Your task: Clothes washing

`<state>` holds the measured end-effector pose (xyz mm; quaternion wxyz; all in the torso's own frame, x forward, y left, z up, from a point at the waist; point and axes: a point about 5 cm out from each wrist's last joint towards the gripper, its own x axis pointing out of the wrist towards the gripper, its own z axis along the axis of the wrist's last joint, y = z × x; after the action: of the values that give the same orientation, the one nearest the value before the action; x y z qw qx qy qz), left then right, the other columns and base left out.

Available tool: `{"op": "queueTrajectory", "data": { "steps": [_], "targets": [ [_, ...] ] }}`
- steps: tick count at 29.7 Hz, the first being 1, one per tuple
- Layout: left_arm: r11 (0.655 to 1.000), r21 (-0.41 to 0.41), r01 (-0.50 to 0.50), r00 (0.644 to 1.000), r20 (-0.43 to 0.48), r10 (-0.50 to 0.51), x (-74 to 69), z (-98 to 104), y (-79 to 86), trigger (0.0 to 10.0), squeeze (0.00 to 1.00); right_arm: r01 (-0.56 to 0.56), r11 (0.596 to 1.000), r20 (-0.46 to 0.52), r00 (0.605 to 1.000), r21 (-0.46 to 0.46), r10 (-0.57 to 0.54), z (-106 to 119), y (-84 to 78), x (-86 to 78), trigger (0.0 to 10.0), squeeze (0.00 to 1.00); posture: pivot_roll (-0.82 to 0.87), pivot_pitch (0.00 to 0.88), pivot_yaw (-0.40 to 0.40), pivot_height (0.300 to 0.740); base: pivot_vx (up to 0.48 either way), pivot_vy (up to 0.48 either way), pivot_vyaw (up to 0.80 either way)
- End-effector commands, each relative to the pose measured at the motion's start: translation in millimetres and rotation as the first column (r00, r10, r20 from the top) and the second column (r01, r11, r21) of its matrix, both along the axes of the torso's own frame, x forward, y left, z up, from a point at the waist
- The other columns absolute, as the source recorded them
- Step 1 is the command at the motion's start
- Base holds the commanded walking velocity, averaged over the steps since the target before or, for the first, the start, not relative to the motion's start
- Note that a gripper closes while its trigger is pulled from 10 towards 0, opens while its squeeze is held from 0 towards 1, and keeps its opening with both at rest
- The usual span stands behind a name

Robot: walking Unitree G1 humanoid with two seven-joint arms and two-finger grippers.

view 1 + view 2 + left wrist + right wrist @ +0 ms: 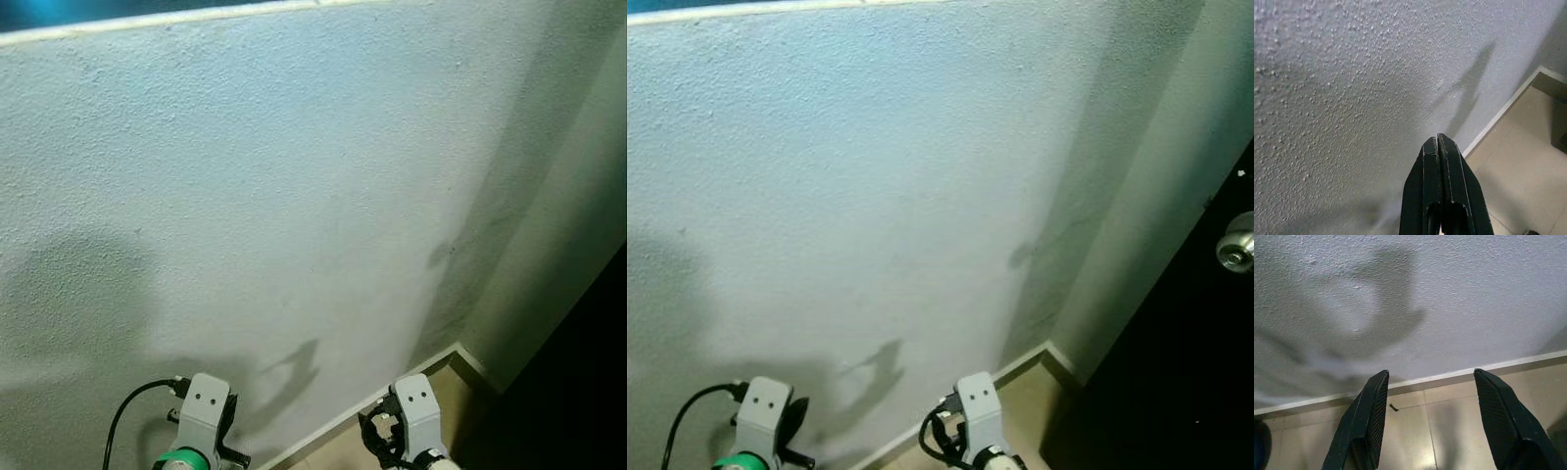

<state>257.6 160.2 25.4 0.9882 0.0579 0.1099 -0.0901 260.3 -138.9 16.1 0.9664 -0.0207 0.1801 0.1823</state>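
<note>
A rough white wall (294,176) takes up most of both eye views, with a pale strip along the top edge of the frame. At the bottom of the frame the 2 light grey wrists rise toward it, the left one with a green band and a black cable (127,406).

The right eye view adds a dark door (1185,392) at the right edge with a round metal knob (1236,242); the left eye view shows just the dark edge there.

The left wrist view shows the left claw (1440,142) pressed together with nothing in it, pointing at the wall above the white skirting (1498,115). The right wrist view shows the right claw (1430,382) spread wide and empty, over the beige tiled floor (1449,421) with a small dark speck (1394,407) on it.

No clothes or washing machine can be made out here.
</note>
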Motion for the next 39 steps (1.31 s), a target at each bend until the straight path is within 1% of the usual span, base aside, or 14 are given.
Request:
{"op": "queueTrajectory", "data": {
  "steps": [1,6,8,14,18,20,24,33,34,35,36,37,38,39],
  "targets": [
    [1.0,-0.019,-0.002,0.999,-0.037,0.002,-4.5,-6,-0.2,10.0,0.0,-0.003,1.0,-0.026,1.0,0.022,0.004,-3,-1.2,-2.0,10.0,0.0,-0.06,0.058,0.045,0.74,0.0,0.0,0.0],
    [0.997,-0.044,0.064,0.998,-0.019,-0.065,-5.6,-3,-7.2,10.0,0.0,-0.049,0.996,-0.016,0.999,0.075,0.05,2,2.6,-0.9,10.0,0.0,-0.06,0.068,0.041,0.74,0.0,0.0,0.0],
    [0.991,-0.058,0.118,0.993,-0.003,-0.118,-6.3,1,-11.8,10.0,0.0,-0.112,0.987,0.001,0.994,0.113,0.113,8,7.0,-3.1,10.0,0.0,-0.07,0.083,0.052,0.74,0.0,0.0,0.0],
    [0.99,-0.057,0.13,0.991,-0.003,-0.131,-6.2,1,-12.0,10.0,0.0,-0.162,0.978,0.0,0.987,0.129,0.164,9,8.9,-9.9,10.0,0.0,-0.08,0.092,0.048,0.74,0.0,0.0,0.0],
    [0.99,-0.057,0.129,0.992,-0.004,-0.129,-6.1,1,-12.0,10.0,0.0,-0.158,0.98,-0.003,0.987,0.125,0.159,7,8.5,-11.7,10.0,0.0,-0.09,0.09,0.054,0.74,0.0,0.0,0.0],
    [0.994,-0.04,0.101,0.994,-0.031,-0.102,-6.2,-5,-10.0,10.0,0.0,-0.108,0.992,-0.029,0.993,0.061,0.11,-1,4.0,-14.6,10.0,0.0,-0.1,0.083,0.081,0.74,0.0,0.0,0.0],
    [0.996,-0.009,0.084,0.994,-0.063,-0.084,-6.3,-12,-8.2,10.0,0.0,-0.072,0.996,-0.041,0.996,0.042,0.074,-6,1.1,-17.9,10.0,0.0,-0.11,0.09,0.101,0.74,0.0,0.0,0.0],
    [0.984,-0.027,0.178,0.983,-0.031,-0.179,-4.9,-4,-20.7,10.0,0.0,-0.067,0.989,-0.024,0.997,0.132,0.071,4,-1.6,-15.2,10.0,0.0,-0.09,0.088,0.093,0.74,0.0,0.0,0.0],
    [0.985,-0.039,0.166,0.986,-0.025,-0.167,-5.3,-2,-13.6,10.0,0.0,-0.182,0.966,0.001,0.983,0.182,0.185,13,6.8,-14.0,10.0,0.0,-0.1,0.094,0.106,0.74,0.0,0.0,0.0],
    [0.985,-0.039,0.166,0.986,-0.025,-0.167,-5.3,-2,-13.6,10.0,0.0,-0.182,0.966,0.001,0.983,0.182,0.185,13,6.8,-14.0,10.0,0.0,-0.1,0.094,0.106,0.74,0.0,0.0,0.0],
    [0.982,-0.047,0.184,0.983,-0.016,-0.185,-6.0,0,-12.5,10.0,0.0,-0.396,0.858,0.036,0.913,0.328,0.407,39,14.3,-23.4,10.0,0.0,-0.08,0.101,0.092,0.74,0.0,0.0,0.0],
    [0.982,-0.047,0.184,0.983,-0.016,-0.185,-6.0,0,-12.5,10.0,0.0,-0.396,0.858,0.036,0.913,0.328,0.407,39,14.3,-23.4,10.0,0.0,-0.08,0.101,0.092,0.74,0.0,0.0,0.0],
    [0.979,-0.047,0.199,0.98,-0.01,-0.2,-5.9,1,-13.9,10.0,0.0,-0.465,0.801,0.061,0.875,0.377,0.48,50,15.8,-28.1,10.0,0.0,-0.08,0.104,0.087,0.74,0.0,0.0,0.0],
    [0.979,-0.047,0.199,0.98,-0.01,-0.2,-5.9,1,-13.9,10.0,0.0,-0.465,0.801,0.061,0.875,0.377,0.48,50,15.8,-28.1,10.0,0.0,-0.08,0.104,0.087,0.74,0.0,0.0,0.0]
  ]
}}
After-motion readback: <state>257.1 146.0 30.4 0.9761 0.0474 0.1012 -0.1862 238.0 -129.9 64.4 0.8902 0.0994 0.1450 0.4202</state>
